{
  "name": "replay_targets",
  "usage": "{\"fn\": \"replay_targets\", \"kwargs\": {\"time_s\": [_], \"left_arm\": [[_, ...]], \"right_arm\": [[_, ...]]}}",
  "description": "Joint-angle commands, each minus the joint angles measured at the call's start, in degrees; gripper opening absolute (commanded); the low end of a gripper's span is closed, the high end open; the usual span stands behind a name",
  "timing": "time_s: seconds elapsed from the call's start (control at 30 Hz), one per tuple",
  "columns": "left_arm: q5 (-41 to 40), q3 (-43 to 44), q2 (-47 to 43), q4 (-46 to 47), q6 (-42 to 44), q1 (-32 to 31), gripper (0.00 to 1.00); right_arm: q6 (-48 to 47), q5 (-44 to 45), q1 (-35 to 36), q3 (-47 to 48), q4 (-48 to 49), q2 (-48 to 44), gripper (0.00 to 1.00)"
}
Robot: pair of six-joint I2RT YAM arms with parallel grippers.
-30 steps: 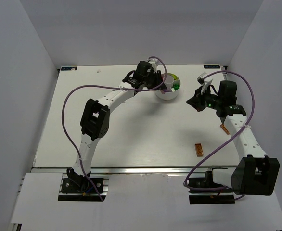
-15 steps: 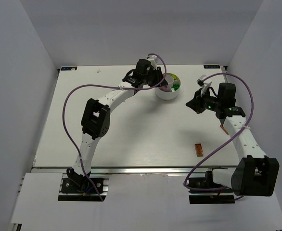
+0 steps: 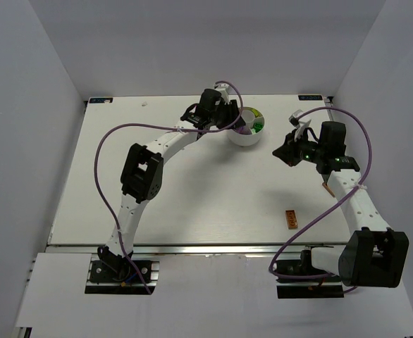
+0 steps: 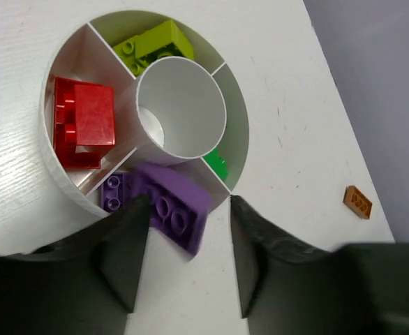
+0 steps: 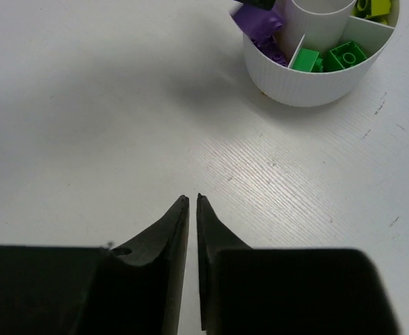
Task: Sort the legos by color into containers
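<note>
As purple lego (image 4: 173, 206) lies tilted across rim of dish (image 4: 51, 160), over wedge holding other purple: your left fingers (image 4: 121, 265) parted, gripping nothing, likely drop into matching colour. Right fingers (image 5: 173, 237) nearly closed, empty, above surface (image 5: 86, 105). Orange lego (image 3: 290, 219) unsorted.

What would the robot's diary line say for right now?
left gripper: open over dish, purple brick tilted at rim | right gripper: shut, empty | orange brick: on table
</note>
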Motion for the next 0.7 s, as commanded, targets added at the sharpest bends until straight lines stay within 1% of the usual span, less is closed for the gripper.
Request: {"fn": "replay_targets", "kwargs": {"time_s": [0.0,0.03,0.07,0.1,0.13,0.17,0.2,0.27,0.3,0.37,0.4,0.43,0.47,0.5,0.53,0.57,0.6,0.63,0.67], "left_arm": [[-2.21,1.15,-1.3,-0.92,0.01,0.32,0.62],[-2.56,1.24,-1.57,-0.49,0.19,0.32,0.67],[-2.74,1.15,-1.92,-0.22,0.19,0.32,0.69],[-3.0,0.98,-2.88,0.21,0.1,0.32,0.7],[-3.18,0.71,-3.41,1.44,0.02,0.32,0.74],[-3.35,0.54,-3.94,2.06,-0.07,0.32,0.75],[-3.35,0.45,-4.72,2.5,-0.51,0.32,0.76],[-3.79,0.89,-5.7,2.85,-0.69,0.32,0.76],[-4.06,0.63,-6.48,2.94,-0.69,0.32,0.76],[-5.28,-1.56,-10.43,3.99,-0.6,0.41,0.74],[-5.9,-6.27,-12.45,4.95,-0.77,0.49,0.73],[-6.34,-9.63,-17.25,8.1,-1.12,0.84,0.71],[-6.52,-13.14,-19.91,9.87,-2.34,1.19,0.65],[-6.34,-20.57,-22.46,11.28,-2.88,1.55,0.61],[-6.17,-24.3,-27.53,14.95,-3.58,2.25,0.57],[-5.73,-27.9,-29.93,16.11,-4.54,2.51,0.54],[-5.55,-31.07,-32.05,16.91,-4.64,2.69,0.52],[-5.55,-36.76,-36.07,17.18,-4.64,2.87,0.53],[-5.47,-39.34,-37.85,17.09,-4.64,2.95,0.56]], "right_arm": [[0.39,-0.62,-0.38,0.62,1.44,-1.2,0.18],[0.39,-0.44,-0.38,0.71,1.17,-1.2,0.26],[0.48,0.08,-0.47,0.71,1.08,-1.29,0.37],[0.57,1.13,-0.47,0.8,0.91,-1.38,0.51],[0.65,1.75,-0.47,0.97,0.47,-1.38,0.56],[0.66,2.28,-0.47,0.98,0.29,-1.47,0.61],[0.66,3.59,-0.47,1.06,0.12,-1.47,0.69],[1.09,6.39,-0.38,1.5,-0.84,-1.73,0.77],[1.27,7.72,-0.38,1.76,-1.29,-1.9,0.89],[1.36,11.66,-0.47,2.03,-2.6,-2.26,0.89],[1.01,13.17,-2.12,2.03,-3.3,-2.17,0.89],[0.22,14.23,-3.09,2.29,-4.53,-1.73,0.9],[-0.92,15.37,-3.71,2.73,-8.02,-1.29,0.89],[-3.54,16.16,-4.33,3.26,-10.06,0.1,0.88],[-4.61,16.87,-5.9,3.78,-12.25,0.9,0.86],[-5.58,17.05,-6.87,5.01,-14.36,1.69,0.8],[-8.02,16.96,-8.1,5.63,-18.21,3.0,0.76],[-9.26,17.66,-9.85,5.98,-19.73,3.54,0.72],[-10.67,18.27,-10.48,6.51,-21.14,4.07,0.69]]}}
